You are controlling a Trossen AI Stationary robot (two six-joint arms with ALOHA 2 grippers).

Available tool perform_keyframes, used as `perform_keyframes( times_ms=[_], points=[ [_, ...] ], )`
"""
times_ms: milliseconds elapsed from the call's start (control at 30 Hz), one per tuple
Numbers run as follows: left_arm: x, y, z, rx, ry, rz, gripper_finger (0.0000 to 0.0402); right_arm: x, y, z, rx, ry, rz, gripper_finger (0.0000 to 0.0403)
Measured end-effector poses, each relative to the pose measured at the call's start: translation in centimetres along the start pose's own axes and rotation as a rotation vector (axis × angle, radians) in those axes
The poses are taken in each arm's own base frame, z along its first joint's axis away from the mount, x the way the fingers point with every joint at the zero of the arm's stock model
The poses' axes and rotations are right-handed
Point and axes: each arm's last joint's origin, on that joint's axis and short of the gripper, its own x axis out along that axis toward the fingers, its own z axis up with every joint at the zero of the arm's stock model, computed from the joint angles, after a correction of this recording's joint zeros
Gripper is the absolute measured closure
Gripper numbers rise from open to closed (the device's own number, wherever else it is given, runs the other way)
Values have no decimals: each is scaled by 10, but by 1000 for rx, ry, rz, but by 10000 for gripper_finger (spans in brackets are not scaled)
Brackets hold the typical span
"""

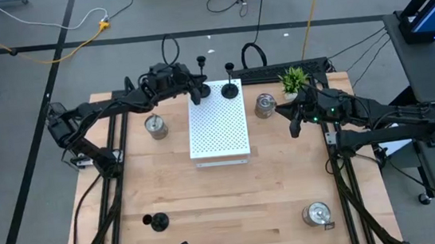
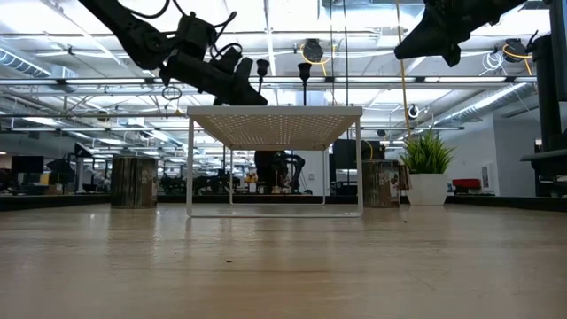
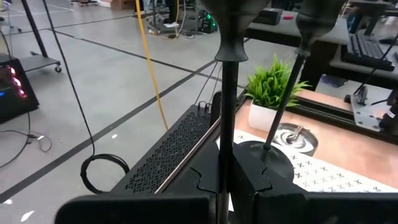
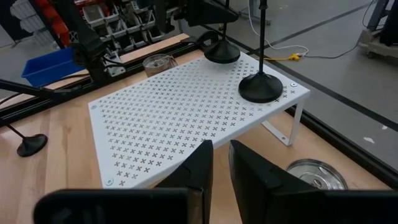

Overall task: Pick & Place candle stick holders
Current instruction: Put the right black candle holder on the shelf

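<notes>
A white perforated board (image 1: pixel 218 130) stands mid-table. One black candle stick holder (image 1: pixel 230 89) stands upright by its round base on the board's far right corner. My left gripper (image 1: pixel 195 90) is shut on a second black holder (image 3: pixel 227 74) at the board's far left corner. A third black holder (image 1: pixel 157 221) stands upright on the table near the front left. Silver-glass holders sit left of the board (image 1: pixel 155 126), right of it (image 1: pixel 265 105) and at the front right (image 1: pixel 318 214). My right gripper (image 1: pixel 293 124) hovers right of the board, fingers nearly together, holding nothing. My left gripper pinches the black holder's thin stem (image 3: pixel 227 124) between its two fingers, below the cup. The fingers come nearly level from the table's left and lie across the stem. The holder stands upright, its round base (image 4: pixel 221 55) at the board's far corner; whether it rests there I cannot tell.
A small green potted plant (image 1: pixel 293 78) stands at the far right, behind the silver holder. A dark perforated strip (image 3: pixel 168 155) and cables run along the table's far edge. Bare wood lies in front of the board.
</notes>
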Motion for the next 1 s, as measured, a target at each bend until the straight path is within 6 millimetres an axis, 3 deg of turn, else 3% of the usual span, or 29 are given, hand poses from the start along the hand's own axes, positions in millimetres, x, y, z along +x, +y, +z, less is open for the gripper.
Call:
perform_keyframes(
  times_ms=[1000],
  points=[
    [2, -13, -1, 18, 3, 64, 389, 0, 0, 0, -1, 0, -1, 360]
  ],
)
